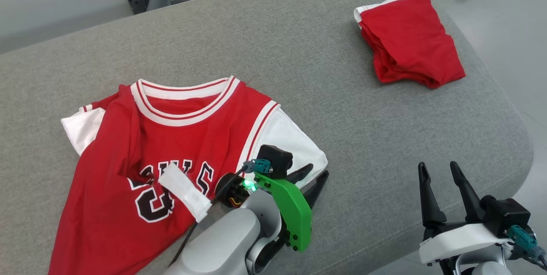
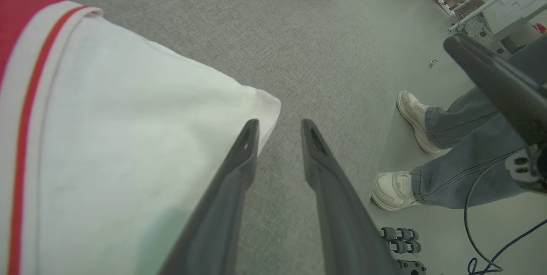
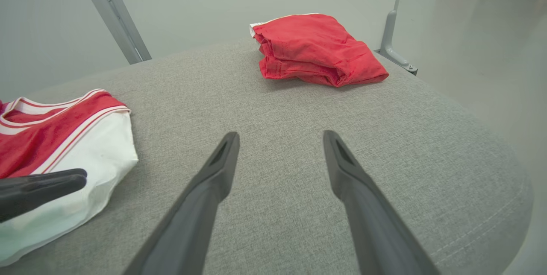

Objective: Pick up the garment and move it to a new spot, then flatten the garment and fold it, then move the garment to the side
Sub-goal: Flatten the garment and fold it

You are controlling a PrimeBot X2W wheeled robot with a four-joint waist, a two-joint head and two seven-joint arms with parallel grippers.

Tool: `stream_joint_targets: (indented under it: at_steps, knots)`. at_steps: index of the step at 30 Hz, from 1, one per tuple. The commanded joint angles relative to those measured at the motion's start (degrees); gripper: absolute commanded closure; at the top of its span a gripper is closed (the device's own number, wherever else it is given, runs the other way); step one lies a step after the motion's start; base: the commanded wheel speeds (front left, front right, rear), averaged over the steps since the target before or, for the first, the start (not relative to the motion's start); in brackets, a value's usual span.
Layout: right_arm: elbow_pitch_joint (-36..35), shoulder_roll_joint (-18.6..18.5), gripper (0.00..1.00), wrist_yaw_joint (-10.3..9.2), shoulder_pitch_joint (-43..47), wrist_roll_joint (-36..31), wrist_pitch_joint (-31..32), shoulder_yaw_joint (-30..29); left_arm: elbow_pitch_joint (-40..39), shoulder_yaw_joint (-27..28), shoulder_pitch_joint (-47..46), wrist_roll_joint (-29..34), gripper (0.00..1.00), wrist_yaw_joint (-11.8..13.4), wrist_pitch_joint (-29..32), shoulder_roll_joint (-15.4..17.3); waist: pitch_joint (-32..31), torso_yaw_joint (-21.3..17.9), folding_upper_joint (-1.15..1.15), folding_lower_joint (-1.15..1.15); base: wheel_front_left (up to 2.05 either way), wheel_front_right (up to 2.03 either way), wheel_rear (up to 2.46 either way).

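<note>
on the grey padded table (image 1: 299,44): item one, red jersey (image 1: 179,138), lettering up, rumpled, on the robot's left side, its white sleeve (image 1: 295,138) spread toward the centre. item two, folded red garment (image 1: 410,40), far right corner, well apart from the jersey. left gripper (image 1: 317,170): fingers apart, one tip over the sleeve's corner, nothing clamped. right gripper (image 1: 438,165): fingers wide apart, empty, above the near right edge. on the floor beside the table: a person's pale shoes (image 2: 412,115) and jeans (image 2: 461,138).
</note>
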Motion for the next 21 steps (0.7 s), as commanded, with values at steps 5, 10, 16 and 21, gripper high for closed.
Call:
stream_joint_targets:
  at_steps: [5,10,16,21]
  knots:
    - [0.1,-0.12,0.0,-0.09,0.45,0.51,-0.15,-0.05,-1.76,-2.87,-2.3,-2.68,0.0,1.29,-2.44,0.23,0.22,-0.96,0.64,0.0,0.0,0.0,0.0]
    - [-1.41,-0.13,0.0,-0.09,1.07,-0.62,-0.15,-1.29,-3.38,-2.01,-3.62,-1.16,0.0,3.18,-8.56,0.78,-0.47,1.13,0.64,0.0,0.0,0.0,0.0]
    - [-4.77,-0.14,0.0,-0.09,1.71,-2.91,-0.15,-4.2,-10.47,2.15,-0.87,1.53,0.0,7.49,-16.18,6.96,-3.42,6.43,0.64,0.0,0.0,0.0,0.0]
    - [-8.33,-0.15,0.0,-0.09,1.42,-4.95,-0.15,-6.2,-19.4,8.14,7.06,4.76,0.0,13.33,-18.48,14.92,-6.59,10.91,0.64,0.0,0.0,0.0,0.0]
